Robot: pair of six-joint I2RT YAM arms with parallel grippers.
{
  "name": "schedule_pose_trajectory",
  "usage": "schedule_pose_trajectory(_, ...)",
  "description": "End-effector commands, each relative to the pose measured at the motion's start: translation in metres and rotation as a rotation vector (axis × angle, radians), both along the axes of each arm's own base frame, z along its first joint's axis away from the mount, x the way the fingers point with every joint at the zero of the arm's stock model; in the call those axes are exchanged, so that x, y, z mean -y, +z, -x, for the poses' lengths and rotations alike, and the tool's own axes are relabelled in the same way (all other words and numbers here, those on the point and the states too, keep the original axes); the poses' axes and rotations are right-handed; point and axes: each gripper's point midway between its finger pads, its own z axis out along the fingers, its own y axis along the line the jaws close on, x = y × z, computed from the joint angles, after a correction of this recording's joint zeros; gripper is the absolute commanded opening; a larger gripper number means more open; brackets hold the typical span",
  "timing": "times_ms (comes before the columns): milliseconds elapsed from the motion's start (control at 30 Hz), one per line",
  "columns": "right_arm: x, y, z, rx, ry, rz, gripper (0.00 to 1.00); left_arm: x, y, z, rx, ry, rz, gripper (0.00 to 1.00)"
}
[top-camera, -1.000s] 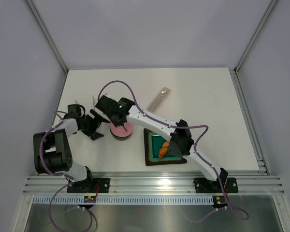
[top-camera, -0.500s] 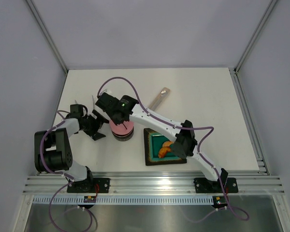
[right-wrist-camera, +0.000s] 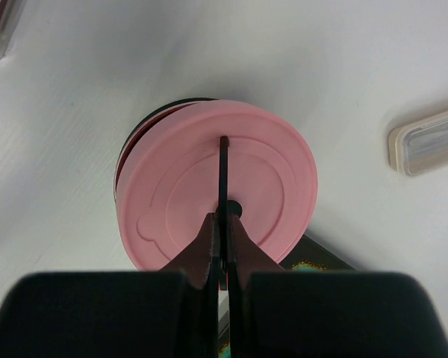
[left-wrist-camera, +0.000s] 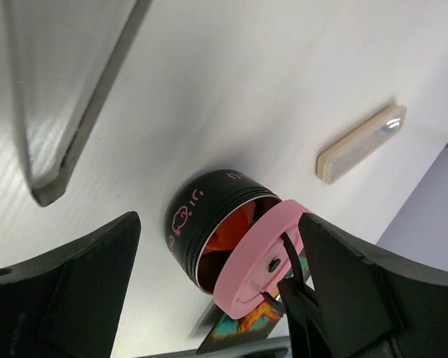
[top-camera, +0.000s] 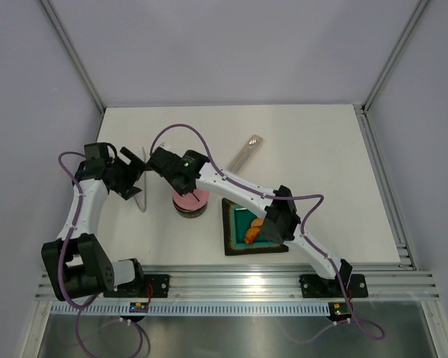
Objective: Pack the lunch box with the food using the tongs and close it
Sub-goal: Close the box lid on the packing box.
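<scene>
Step in hand: closing. The right claw (right-wrist-camera: 222, 224) is pinched together on the thin black handle (right-wrist-camera: 224, 171) of the flat pink round lid (right-wrist-camera: 269, 186), which it holds over the small round dark-walled lunch tin (left-wrist-camera: 198, 220).
Lid fit: not seated. The left wrist view shows the lid tilted off the mouth, with orange food (left-wrist-camera: 233, 224) visible in the gap. In the right wrist view a sliver of the tin's rim peeks out on one side, so the lid also looks off-centre.
Doing it well: level the lid first, slide it until no rim shows on any side, then lower it straight down. The handle is slim and the lid could swing in the pinch, so go slowly. Release only once the edge sits flush all round.
Right arm: stretched from the near right corner, its elbow over the plate and its wrist bent down above the tin.
Left arm: folded along the left edge, wrist turned toward the tin. The left claw (top-camera: 133, 176) has its fingers wide apart and holds nothing; it is near the tin but clear of it.
Tin's place: left of the tabletop's middle, between tongs and plate.
Tongs: the long slim silver-white tongs (left-wrist-camera: 63, 104) lie unheld by the left edge, just beside the left claw.
Plate: the square teal plate with a dark rim (top-camera: 237, 221) sits by the near edge. Orange pieces (top-camera: 252, 235) remain on it, partly hidden by the right arm, so packing may be incomplete.
</scene>
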Motion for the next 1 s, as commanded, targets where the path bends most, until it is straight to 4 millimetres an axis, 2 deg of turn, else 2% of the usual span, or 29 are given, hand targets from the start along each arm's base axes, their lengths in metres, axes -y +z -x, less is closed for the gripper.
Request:
schedule_pose_trajectory(0,-0.007,0.016,0.000,0.031,0.031,-0.022,0.00,-0.020,0.018,0.010,0.013,0.076,-0.097,0.92)
schedule_pose_trajectory(167,-0.011,0.013,0.000,0.025,0.054,-0.023,0.00,-0.030,0.029,0.016,0.042,0.119,-0.135,0.92)
schedule_pose_trajectory(367,-0.016,0.008,0.001,0.015,0.069,-0.027,0.00,-0.026,0.023,0.016,0.026,0.107,-0.113,0.92)
schedule_pose_trajectory(633,-0.020,-0.015,0.005,-0.021,0.080,-0.008,0.00,-0.026,0.018,0.018,0.021,0.102,-0.108,0.92)
schedule_pose_trajectory(833,-0.023,-0.020,0.005,-0.032,0.083,-0.013,0.00,-0.028,0.015,0.019,0.015,0.104,-0.112,0.92)
schedule_pose_trajectory(967,-0.023,-0.017,0.005,-0.025,0.086,-0.015,0.00,-0.028,0.013,0.019,0.013,0.104,-0.109,0.92)
